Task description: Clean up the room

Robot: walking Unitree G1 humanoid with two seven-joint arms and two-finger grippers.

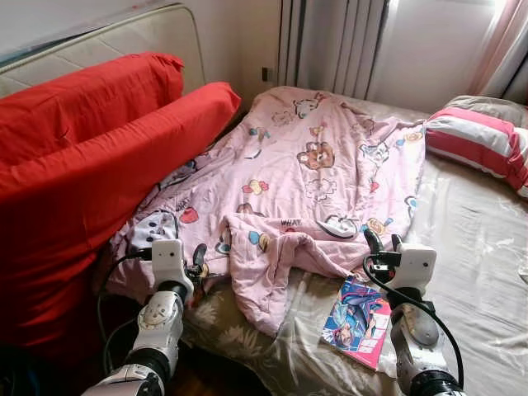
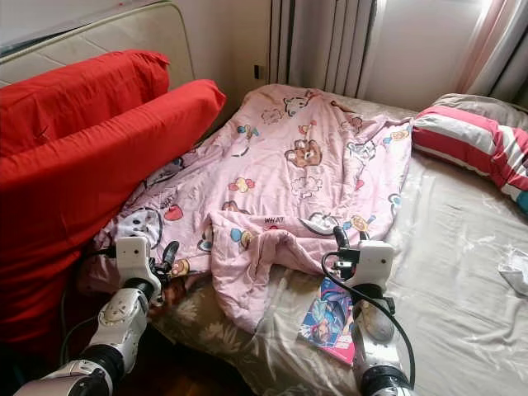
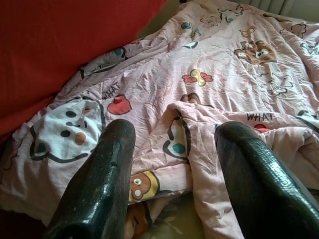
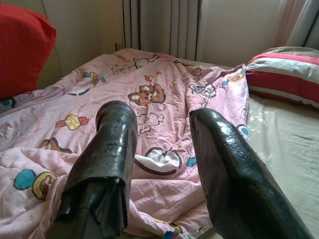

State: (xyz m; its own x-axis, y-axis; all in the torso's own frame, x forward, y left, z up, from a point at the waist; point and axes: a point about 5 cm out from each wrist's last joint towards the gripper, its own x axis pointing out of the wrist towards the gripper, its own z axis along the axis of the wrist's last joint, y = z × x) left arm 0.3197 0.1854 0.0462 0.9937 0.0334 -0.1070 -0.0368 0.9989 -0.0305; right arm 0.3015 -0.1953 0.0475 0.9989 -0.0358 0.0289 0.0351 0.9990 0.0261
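Left eye view looks down on a bed (image 1: 487, 247) with a beige floral sheet, over which a pink cartoon-print quilt (image 1: 322, 165) lies spread and rumpled, its near edge folded back on itself. Against the quilt's left edge lean two long red cushions (image 1: 99, 165), propped on a padded cream headboard (image 1: 157, 33). Beyond the quilt's right edge, near the curtains (image 1: 330, 41), rests a pillow (image 1: 483, 140) striped red, white and grey. A colourful magazine (image 1: 359, 322) lies flat on the sheet just beside the quilt's folded near edge.

At the quilt's near left corner hovers the left gripper (image 3: 174, 164), its two black fingers (image 3: 99, 179) parted wide with nothing between them; the left wrist view shows them over the quilt's hem. By the quilt's near right edge, just beyond the magazine, stands the right gripper (image 4: 162, 149), its fingers (image 4: 107, 149) likewise spread apart and empty, pointing across the quilt toward the curtains.
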